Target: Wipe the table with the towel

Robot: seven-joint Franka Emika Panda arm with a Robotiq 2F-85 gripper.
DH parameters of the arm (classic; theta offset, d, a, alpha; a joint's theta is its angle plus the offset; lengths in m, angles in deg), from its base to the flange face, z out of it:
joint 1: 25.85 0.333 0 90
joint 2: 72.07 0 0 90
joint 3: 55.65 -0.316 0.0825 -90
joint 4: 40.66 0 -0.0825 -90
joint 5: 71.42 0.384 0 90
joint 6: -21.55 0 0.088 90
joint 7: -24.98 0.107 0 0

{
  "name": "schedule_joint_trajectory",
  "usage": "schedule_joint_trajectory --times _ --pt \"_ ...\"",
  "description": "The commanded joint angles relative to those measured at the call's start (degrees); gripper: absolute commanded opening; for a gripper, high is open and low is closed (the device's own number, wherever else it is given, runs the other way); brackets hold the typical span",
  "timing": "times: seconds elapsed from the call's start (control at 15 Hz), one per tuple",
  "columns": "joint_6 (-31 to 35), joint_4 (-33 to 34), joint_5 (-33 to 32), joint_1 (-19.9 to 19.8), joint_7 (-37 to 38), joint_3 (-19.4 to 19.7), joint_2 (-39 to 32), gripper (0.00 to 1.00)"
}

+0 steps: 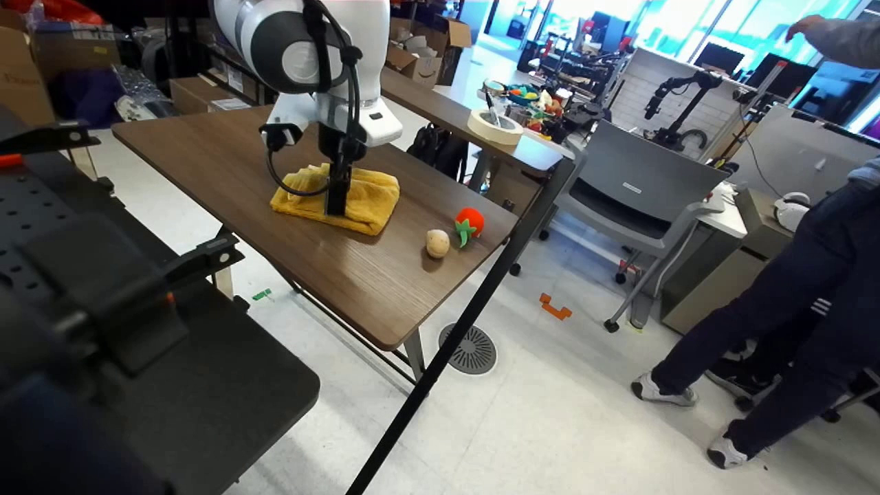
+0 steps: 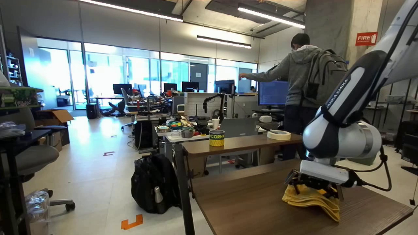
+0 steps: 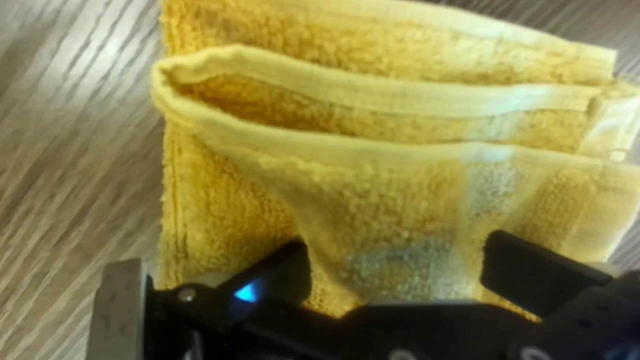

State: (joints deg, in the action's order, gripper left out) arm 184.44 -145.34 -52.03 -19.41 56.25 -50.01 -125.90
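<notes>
towel [image 1: 375, 201], potato [image 1: 437, 244], tomato [image 1: 470, 221] on table [image 1: 344, 275]

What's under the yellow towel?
The towel lies on the brown table, whose top shows around it. The patch beneath is covered, so whether anything else is there can't be seen.

Your towel [image 3: 380, 175] is rough, matt terry cloth, its loops plainly raised, with flatter, smoother woven hems. You can see that the table [image 1: 350, 275] has a smooth wood-grain top, taking a soft shine where light falls. Your tool [image 3: 396, 260] ends in smooth-looking fingers [image 3: 530, 275], plastic or rubber, you cannot tell which, while the arm [image 1: 375, 62] has a smooth, lightly glossy shell.
</notes>
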Motion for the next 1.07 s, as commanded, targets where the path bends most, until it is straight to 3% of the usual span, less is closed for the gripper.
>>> schedule_joint_trajectory --times 0.0,0.27,0.47,0.73,1.0 --pt "-6.8 8.3 -0.9 4.5 4.3 -0.7 -5.2 1.0" --pt "-17.0 20.3 -4.5 10.5 12.1 0.2 -10.3 1.0" --pt "-23.8 28.8 -7.4 11.6 19.3 1.3 -14.2 1.0" --pt "-29.3 38.2 -9.7 7.9 25.6 3.0 -19.2 1.0" --pt "-28.4 38.9 -8.6 1.0 28.1 3.8 -19.8 1.0"
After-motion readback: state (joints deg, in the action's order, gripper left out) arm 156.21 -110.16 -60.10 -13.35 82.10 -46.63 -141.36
